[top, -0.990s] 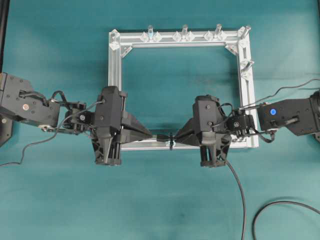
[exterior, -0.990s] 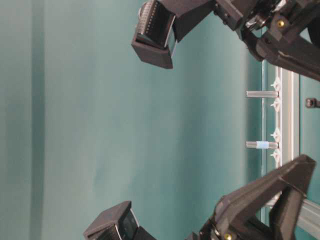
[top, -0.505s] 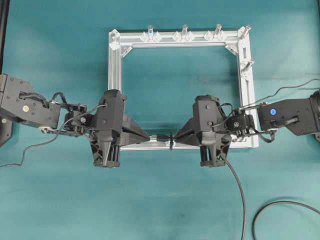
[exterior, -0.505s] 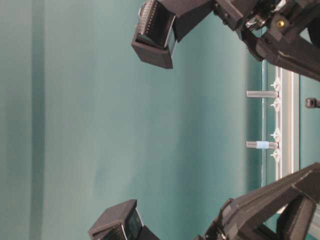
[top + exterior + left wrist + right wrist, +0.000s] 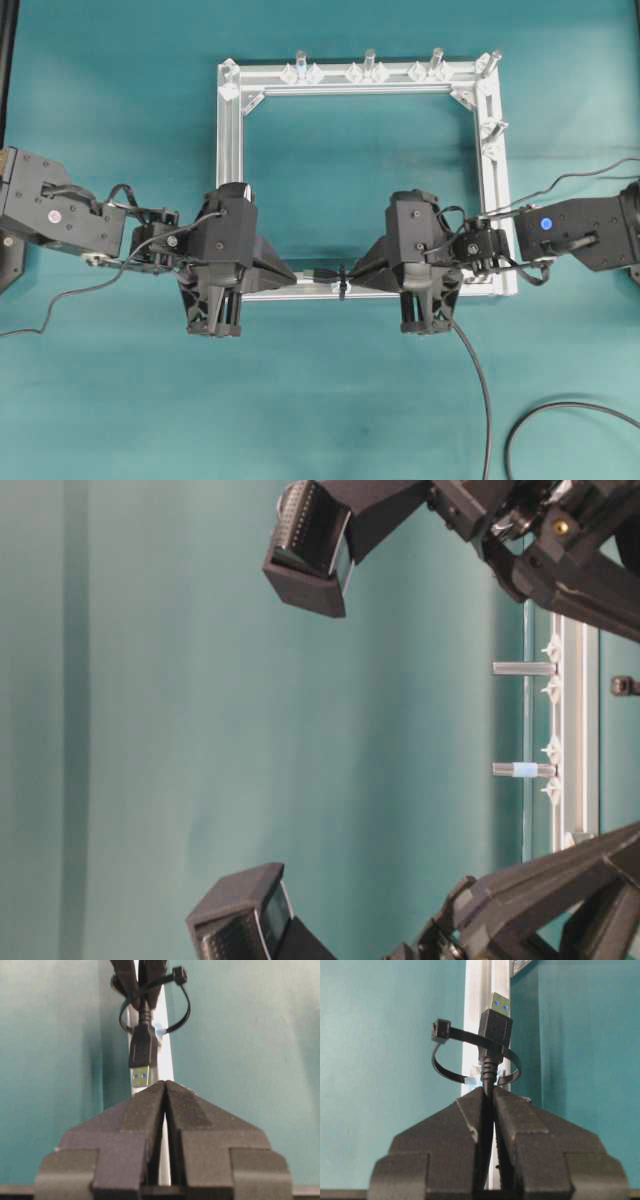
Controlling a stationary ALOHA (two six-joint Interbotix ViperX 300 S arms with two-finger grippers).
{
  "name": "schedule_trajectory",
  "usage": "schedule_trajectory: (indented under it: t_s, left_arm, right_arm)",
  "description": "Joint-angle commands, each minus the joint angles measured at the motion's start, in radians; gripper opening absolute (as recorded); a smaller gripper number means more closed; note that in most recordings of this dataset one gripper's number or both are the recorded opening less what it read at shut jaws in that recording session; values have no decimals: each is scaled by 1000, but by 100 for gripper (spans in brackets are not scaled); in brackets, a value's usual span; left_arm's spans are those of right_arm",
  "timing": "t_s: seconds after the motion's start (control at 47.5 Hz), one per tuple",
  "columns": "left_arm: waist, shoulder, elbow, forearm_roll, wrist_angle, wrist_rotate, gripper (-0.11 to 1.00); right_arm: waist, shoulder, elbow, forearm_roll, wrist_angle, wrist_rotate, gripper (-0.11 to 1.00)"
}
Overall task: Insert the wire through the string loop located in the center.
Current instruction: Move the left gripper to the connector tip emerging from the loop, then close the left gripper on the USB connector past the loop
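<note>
1. Wire (image 5: 490,1072): pinched just behind the plug (image 5: 495,1022) between the right fingers (image 5: 465,1125), plug already poked through the loop (image 5: 470,1077), silver tip pointing away from those fingers along the frame bar (image 5: 477,1020).
2. Loop: ringed around the plug's base just ahead of the right fingertips, small black knot out to one side, pale-blue fitting (image 5: 476,1079) below against the bar.
3. Right gripper (image 5: 491,1092): closed to a narrow slit, clamped on the wire's neck.
4. From the left wrist view: plug (image 5: 142,1050) hanging straight ahead of the left fingertips, silver tip (image 5: 141,1076) just beyond them, touching or a hair apart not clear; loop (image 5: 165,1010) farther off, around the wire (image 5: 144,1007) behind the plug.
5. Left gripper (image 5: 164,1085): fingers (image 5: 137,1115) pressed together, only a thin seam between, nothing visible in it.
6. From overhead: both grippers facing each other along the near bar of the frame (image 5: 230,150), left gripper (image 5: 292,276) and right gripper (image 5: 355,275) on either side of the loop (image 5: 342,281), plug (image 5: 318,273) between them.
7. Rest of wire (image 5: 480,380) trailing from under the right gripper toward the near edge of the teal cloth (image 5: 320,400).
8. Upright pegs (image 5: 369,62) standing on the far bar, well apart from both sets of fingers.
</note>
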Motion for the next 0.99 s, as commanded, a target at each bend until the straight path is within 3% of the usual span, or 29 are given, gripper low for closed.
schedule_trajectory:
  t_s: [0.0, 0.274, 0.969]
  left_arm:
    - [-6, -17, -25, 3, 11, -3, 2]
    - [-5, -5, -40, 6, 17, 5, 66]
    - [3, 114, -95, 6, 12, 5, 67]
  right_arm:
    - [-3, -11, -18, -2, -8, -2, 7]
    - [-5, -11, -18, 0, -6, -2, 7]
    - [-3, -11, -18, -2, -6, -2, 7]
